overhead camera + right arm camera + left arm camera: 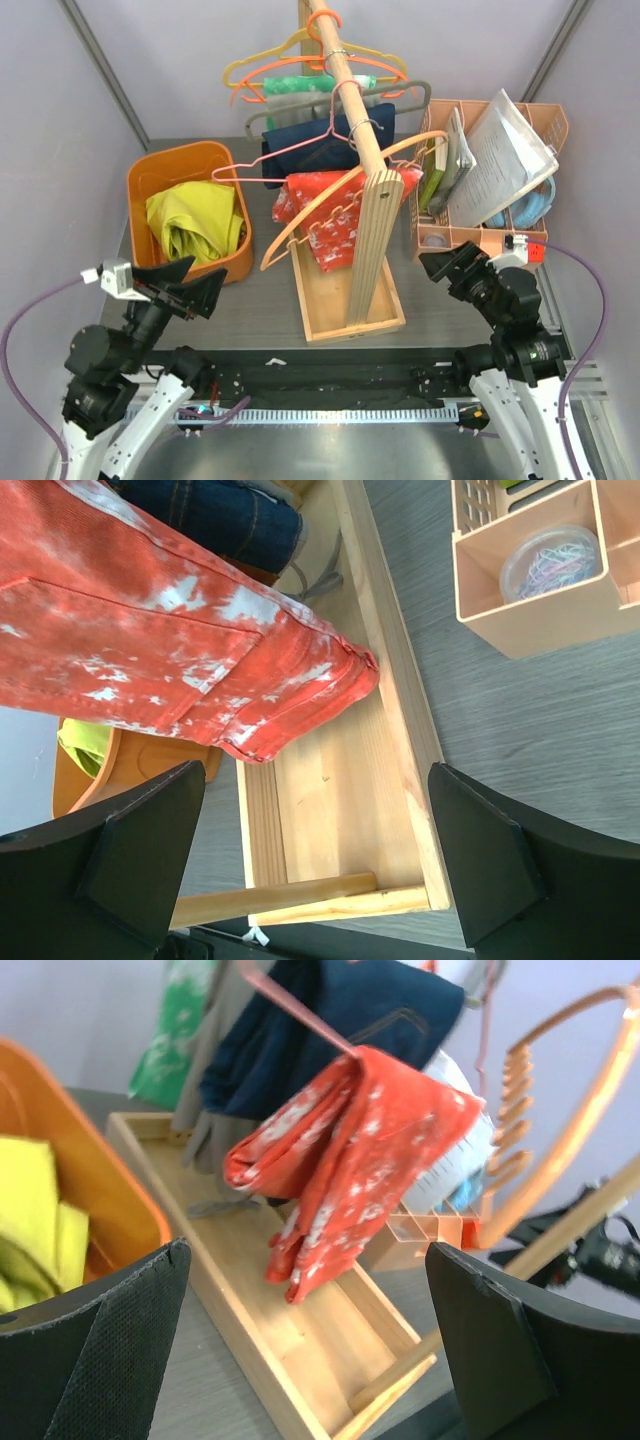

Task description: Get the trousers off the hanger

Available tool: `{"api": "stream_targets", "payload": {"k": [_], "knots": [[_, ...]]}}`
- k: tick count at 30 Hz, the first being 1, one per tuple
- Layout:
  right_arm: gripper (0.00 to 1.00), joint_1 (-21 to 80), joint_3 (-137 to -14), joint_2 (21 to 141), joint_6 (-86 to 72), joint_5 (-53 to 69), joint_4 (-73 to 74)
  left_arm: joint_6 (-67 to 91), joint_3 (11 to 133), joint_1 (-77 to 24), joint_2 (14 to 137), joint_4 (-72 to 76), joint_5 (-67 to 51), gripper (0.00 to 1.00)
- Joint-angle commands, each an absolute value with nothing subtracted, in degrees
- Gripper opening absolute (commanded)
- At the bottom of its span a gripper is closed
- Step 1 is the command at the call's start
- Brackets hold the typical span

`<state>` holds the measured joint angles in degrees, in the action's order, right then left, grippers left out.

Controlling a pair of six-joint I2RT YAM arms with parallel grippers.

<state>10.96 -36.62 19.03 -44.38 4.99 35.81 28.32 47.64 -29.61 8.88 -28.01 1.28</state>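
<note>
The trousers [190, 222], yellow-green and crumpled, lie heaped inside an orange bin [140, 185] at the left of the table, well apart from the hanger [275, 245]. Seen from above, that peach hanger sits tilted at the front of a wooden rack [375, 240], its long curve crossing a red cloth [335, 235] with white patches. A navy garment [310, 145] hangs behind the red cloth. A peach organizer [500, 235] holding papers stands to the right. The left gripper [185, 285] hovers just in front of the bin with its fingers spread wide, holding nothing. The right gripper [450, 265] hovers near the organizer's front corner, also spread wide and holding nothing.

From the left wrist, the trousers [35, 1230] show as yellow folds inside the bin [90, 1170] at the left edge. The red cloth [350, 1150] hangs over the rack's wooden tray [300, 1340]. The hanger [565, 1135] curves down at the right, showing its notched bar. The left gripper [307, 1255] has its two dark fingers far apart at the bottom corners.

From the right wrist, a sliver of the trousers [80, 745] shows in the bin [130, 770], below the red cloth [170, 630]. The navy garment [220, 515] is at the top, the tray [330, 810] in the middle, and the organizer [540, 620] at the upper right. The right gripper [315, 770] is spread wide.
</note>
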Motion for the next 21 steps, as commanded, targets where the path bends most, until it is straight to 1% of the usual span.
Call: {"api": "stream_targets", "payload": {"k": [1,3,6,7,8,12,14,16,20,21], "knots": [[1.00,10.64,-31.92,14.16,-47.97,3.25,34.81,36.45,37.80,-29.36,-2.11,-26.43,11.60,1.00],[1.00,10.72,-27.44,9.77,-49.39,3.86,32.44,38.05,34.39,-29.36,1.47,-26.98,6.44,1.00],[1.00,10.72,-20.93,2.30,-53.43,4.22,29.71,43.85,26.05,-29.44,-1.74,-20.94,2.38,1.00],[1.00,10.64,-19.44,0.28,-53.96,4.57,29.10,44.12,24.88,-29.36,-0.97,-17.96,1.33,1.00],[1.00,10.72,-17.07,0.52,-54.31,4.92,28.22,44.73,22.78,-29.44,-1.14,-15.23,-3.21,1.00],[1.00,10.72,-10.38,4.13,-54.93,8.00,23.91,50.79,15.39,-29.36,-2.72,-4.15,-7.73,1.00],[1.00,10.72,-7.40,3.08,-55.72,8.96,23.12,51.85,13.10,-29.36,-2.63,-0.47,-8.96,1.00],[1.00,10.72,-5.98,0.09,-56.16,9.49,23.38,53.87,11.61,-29.36,-2.72,2.71,-9.75,1.00],[1.00,10.72,-5.54,0.79,-52.74,9.84,22.68,59.58,3.55,-29.36,-2.55,15.79,-12.48,1.00],[1.00,10.72,-5.28,0.18,-51.86,10.45,22.59,61.07,1.95,-29.36,-2.64,21.82,-13.00,1.00]]}}
